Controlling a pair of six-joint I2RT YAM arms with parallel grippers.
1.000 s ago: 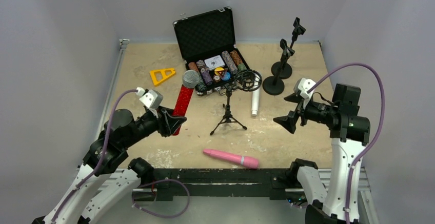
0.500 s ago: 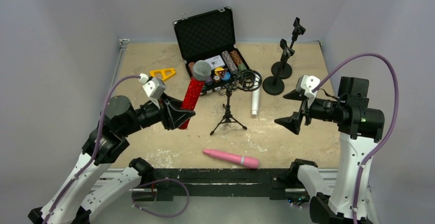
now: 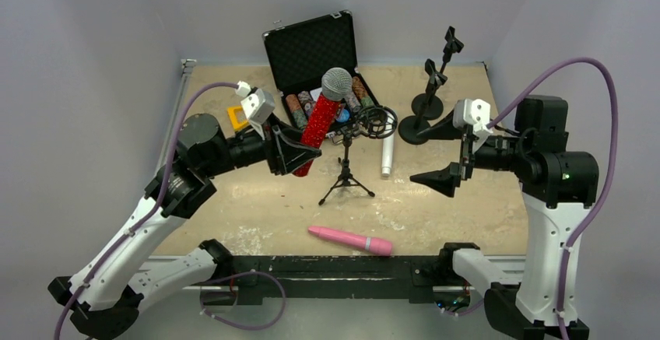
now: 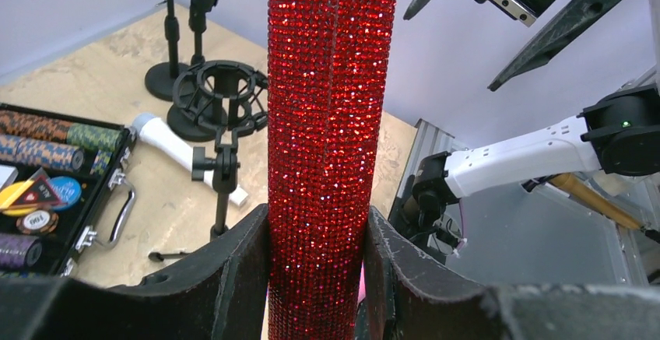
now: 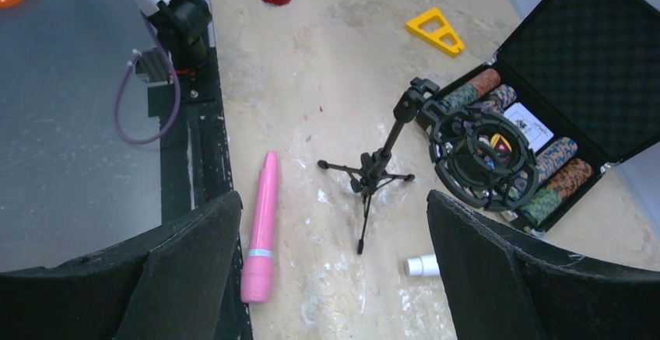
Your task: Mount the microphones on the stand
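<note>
I count three microphones. The red microphone (image 3: 318, 122) is up off the table, tilted with its head high. Its glittery shaft is pinched tight between the two fingers of the left gripper (image 3: 299, 152), just left of the one tripod stand (image 3: 346, 175). The white microphone (image 3: 387, 155) lies just right of that stand, and the pink microphone (image 3: 350, 240) lies near the front edge. Two round-base stands (image 3: 415, 128) are at the back right. The right gripper (image 3: 418, 155) hangs spread wide, holding nothing.

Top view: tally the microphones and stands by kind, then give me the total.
Microphones: 3 (red microphone, pink microphone, white microphone)
Round-base stands: 2 (nearer round-base stand, farther round-base stand)
Tripod stands: 1 (tripod stand)
Total: 6
</note>
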